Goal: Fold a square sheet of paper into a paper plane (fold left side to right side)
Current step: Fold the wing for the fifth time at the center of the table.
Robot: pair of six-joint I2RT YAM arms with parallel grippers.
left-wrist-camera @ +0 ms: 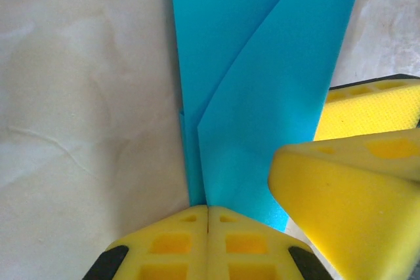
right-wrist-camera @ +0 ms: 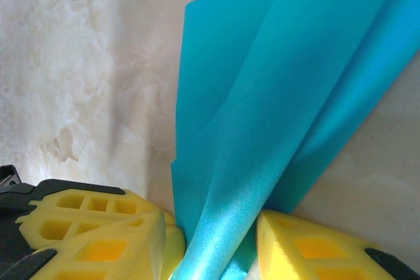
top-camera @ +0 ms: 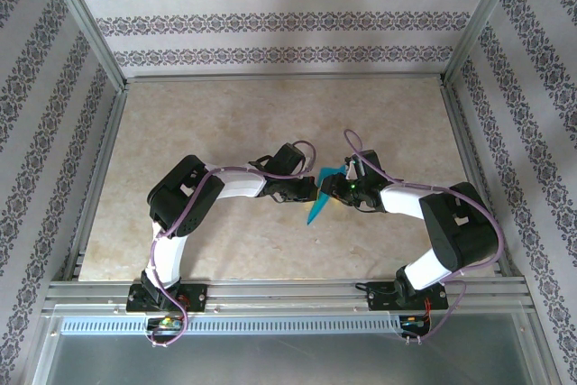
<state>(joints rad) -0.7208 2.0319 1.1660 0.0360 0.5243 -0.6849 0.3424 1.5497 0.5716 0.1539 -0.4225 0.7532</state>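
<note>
Colours noted, counter and rig.
Paper (top-camera: 322, 197) plain teal-blue; counter (top-camera: 225, 123) beige, faintly marbled; walls (top-camera: 270, 20) white with dark floral stripes; arms (top-camera: 239, 185) white and black; pads (left-wrist-camera: 170, 247) yellow, black-backed; frame (top-camera: 288, 293) silver-grey.

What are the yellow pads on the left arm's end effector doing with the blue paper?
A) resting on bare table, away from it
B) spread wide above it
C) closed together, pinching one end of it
C: in the left wrist view the left end effector has its pads pressed together, and the blue paper comes straight out of their seam.
</note>
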